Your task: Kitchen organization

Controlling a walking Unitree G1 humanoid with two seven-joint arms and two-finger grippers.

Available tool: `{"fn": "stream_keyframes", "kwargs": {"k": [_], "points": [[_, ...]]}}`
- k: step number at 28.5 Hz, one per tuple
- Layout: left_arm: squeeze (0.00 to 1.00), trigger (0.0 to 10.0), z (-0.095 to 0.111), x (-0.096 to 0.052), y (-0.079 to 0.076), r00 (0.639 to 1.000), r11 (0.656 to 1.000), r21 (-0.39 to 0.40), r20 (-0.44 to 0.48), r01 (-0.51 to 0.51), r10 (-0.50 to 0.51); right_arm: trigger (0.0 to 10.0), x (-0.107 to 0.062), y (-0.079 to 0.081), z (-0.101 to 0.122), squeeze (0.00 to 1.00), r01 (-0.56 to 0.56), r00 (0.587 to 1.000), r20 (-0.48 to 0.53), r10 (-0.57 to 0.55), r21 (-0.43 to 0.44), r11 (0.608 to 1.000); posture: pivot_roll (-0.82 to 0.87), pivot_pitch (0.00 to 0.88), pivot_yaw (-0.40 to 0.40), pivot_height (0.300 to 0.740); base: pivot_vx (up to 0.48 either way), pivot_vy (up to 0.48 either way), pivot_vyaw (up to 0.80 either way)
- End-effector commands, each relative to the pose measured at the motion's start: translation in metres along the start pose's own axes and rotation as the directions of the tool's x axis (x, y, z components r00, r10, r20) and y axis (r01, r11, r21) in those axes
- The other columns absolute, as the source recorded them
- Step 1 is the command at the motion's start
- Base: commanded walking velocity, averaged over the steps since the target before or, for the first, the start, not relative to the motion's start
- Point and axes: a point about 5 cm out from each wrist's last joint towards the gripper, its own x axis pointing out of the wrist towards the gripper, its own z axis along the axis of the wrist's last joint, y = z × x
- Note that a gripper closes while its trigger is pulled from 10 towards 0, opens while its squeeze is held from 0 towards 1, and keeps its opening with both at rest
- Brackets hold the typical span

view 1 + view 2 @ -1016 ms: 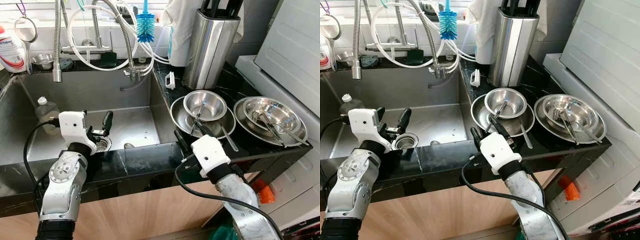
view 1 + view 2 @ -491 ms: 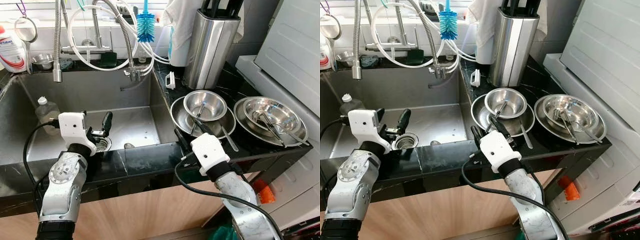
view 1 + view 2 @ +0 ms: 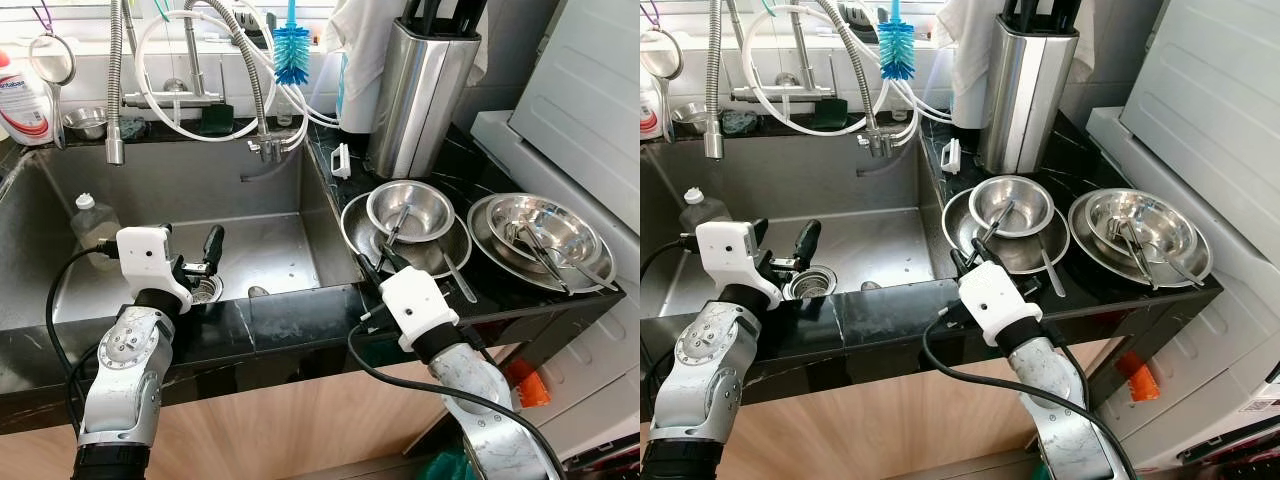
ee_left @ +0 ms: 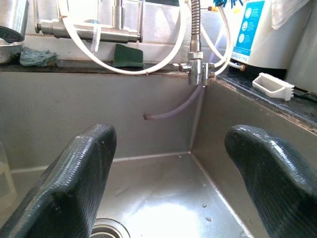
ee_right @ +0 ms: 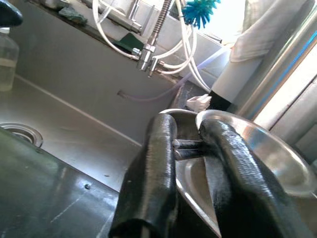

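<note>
Your right gripper (image 5: 190,148) sits at the near rim of the wide steel bowl (image 3: 440,255) on the black desk (image 3: 300,315), its fingers nearly together around a dark utensil handle (image 5: 185,147); I cannot tell whether they clamp it. A smaller bowl (image 3: 410,210) rests inside. Your left gripper (image 3: 193,262) hangs wide open and empty above the sink (image 3: 260,250), over the drain (image 3: 205,288).

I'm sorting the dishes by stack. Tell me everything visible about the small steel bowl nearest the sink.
The small steel bowl is round, shiny metal, upright, nested on a wider steel plate on the black counter, right of the sink. A metal utensil leans inside it. The right gripper sits at the plate's near rim, fingers nearly closed.
</note>
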Motion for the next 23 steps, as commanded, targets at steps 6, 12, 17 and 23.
{"fn": "stream_keyframes", "kwargs": {"k": [6,12,17,23], "points": [[0.0,10.0,0.002,0.001,-0.001,1.0,1.0,0.022,0.014,0.002,-0.002,0.0,0.002,-0.006,0.005,0.0,0.029,0.999,0.025,-0.029,-0.007,1.0,0.04,0.0,-0.057,0.74,0.0,0.0,0.0],[0.0,10.0,0.002,0.001,-0.001,1.0,1.0,0.019,0.015,0.002,-0.002,0.0,0.004,-0.02,0.018,0.0,0.116,0.99,0.079,-0.114,-0.029,0.993,0.04,0.0,-0.058,0.74,0.0,0.0,0.0],[0.0,10.0,0.003,0.001,-0.002,1.0,1.0,0.013,0.017,0.003,-0.003,0.0,0.007,-0.029,0.027,0.0,0.172,0.98,0.113,-0.164,-0.065,0.983,0.04,0.0,-0.059,0.74,0.0,0.0,0.0],[0.0,10.0,0.003,0.001,-0.002,1.0,1.0,0.008,0.02,0.006,-0.006,0.0,0.009,-0.041,0.04,0.0,0.273,0.953,0.159,-0.259,-0.073,0.959,0.04,0.0,-0.059,0.74,0.0,0.0,0.0]]}}
